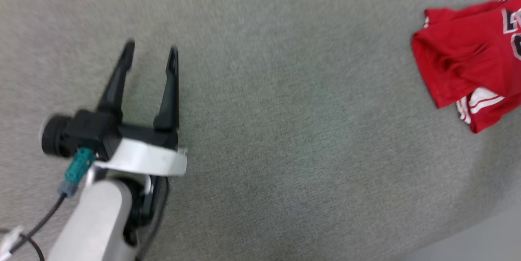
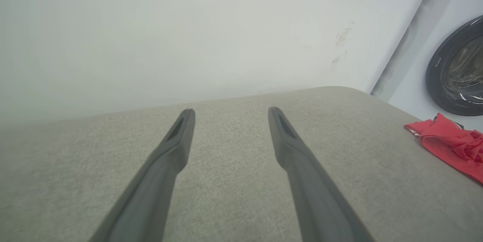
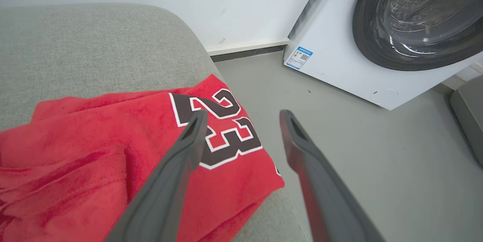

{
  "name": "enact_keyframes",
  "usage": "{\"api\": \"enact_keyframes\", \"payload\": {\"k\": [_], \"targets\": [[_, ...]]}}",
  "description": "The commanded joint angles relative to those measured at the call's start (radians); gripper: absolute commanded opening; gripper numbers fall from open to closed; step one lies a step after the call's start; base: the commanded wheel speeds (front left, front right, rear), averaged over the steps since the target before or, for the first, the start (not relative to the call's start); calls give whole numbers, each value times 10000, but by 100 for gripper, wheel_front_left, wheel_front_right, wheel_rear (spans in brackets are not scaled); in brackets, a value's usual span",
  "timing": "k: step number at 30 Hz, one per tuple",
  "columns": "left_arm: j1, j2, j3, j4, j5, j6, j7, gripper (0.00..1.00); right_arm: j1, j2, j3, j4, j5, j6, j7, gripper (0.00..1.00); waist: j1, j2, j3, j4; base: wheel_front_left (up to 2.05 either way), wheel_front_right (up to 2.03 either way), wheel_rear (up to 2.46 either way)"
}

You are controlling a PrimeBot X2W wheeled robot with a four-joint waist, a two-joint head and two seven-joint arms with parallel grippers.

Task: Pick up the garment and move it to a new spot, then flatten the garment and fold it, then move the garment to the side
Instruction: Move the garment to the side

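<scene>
The garment (image 1: pixel 468 65) is a red jersey folded into a loose bundle at the right edge of the grey cushioned surface (image 1: pixel 285 110), with a white striped sleeve poking out at its near side. In the right wrist view the garment (image 3: pixel 94 159) lies just below, its black "23" print facing up at the cushion's corner. My right gripper (image 3: pixel 243 115) hangs open above that corner, with nothing between its fingers. Far to the left, my left gripper (image 1: pixel 150 55) is open over bare cushion. The left wrist view shows the left gripper (image 2: pixel 230 111) and the garment (image 2: pixel 453 144) far to the right.
A white washing machine (image 3: pixel 377 26) with a dark round door stands on the grey floor (image 3: pixel 358 140) beyond the cushion's corner. A pale wall (image 2: pixel 188 26) runs behind the cushion. The cushion's rounded edge (image 3: pixel 211 64) drops off right beside the garment.
</scene>
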Motion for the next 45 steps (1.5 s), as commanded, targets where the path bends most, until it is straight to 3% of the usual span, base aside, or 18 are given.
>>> {"api": "enact_keyframes", "payload": {"k": [1, 7, 11, 19, 29, 36, 45], "targets": [[444, -108, 47, 170, -138, 99, -149, 100, 407, -141, 223, -174, 134, -8, -142, 100, -1, 0, -1154, 200, 0, 0, 0], [1709, -414, 278, 730, -603, 385, -548, 100, 2085, 73, 1182, -1370, 710, -8, -568, 100, -1, 0, -2602, 718, 0, 0, 0], [2244, -609, 284, 1049, -804, 410, -687, 100, 3355, 420, 1179, -2487, 945, -8, -377, 100, -1, 0, -3321, 1306, 0, 0, 0], [2959, -843, 349, 1530, -1012, 515, -820, 100, 5773, 1809, 1048, -5500, 737, -6, 50, 100, -1, 0, -4336, 2529, 0, 0, 0], [3827, -502, 332, 1736, -799, 698, -825, 100, 8103, 3263, 1326, -8706, 345, -6, 516, 100, -1, 0, -5169, 3124, 0, 0, 0], [4350, -449, 186, 1687, -811, 785, -727, 100, 9105, 3576, 1729, -9559, 232, -8, 903, 100, -1, 0, -5484, 3120, 0, 0, 0], [4456, -555, 194, 1687, -875, 778, -805, 100, 9191, 3693, 1733, -9870, 279, -8, 1113, 100, -1, 0, -5550, 3168, 0, 0, 0]]}}
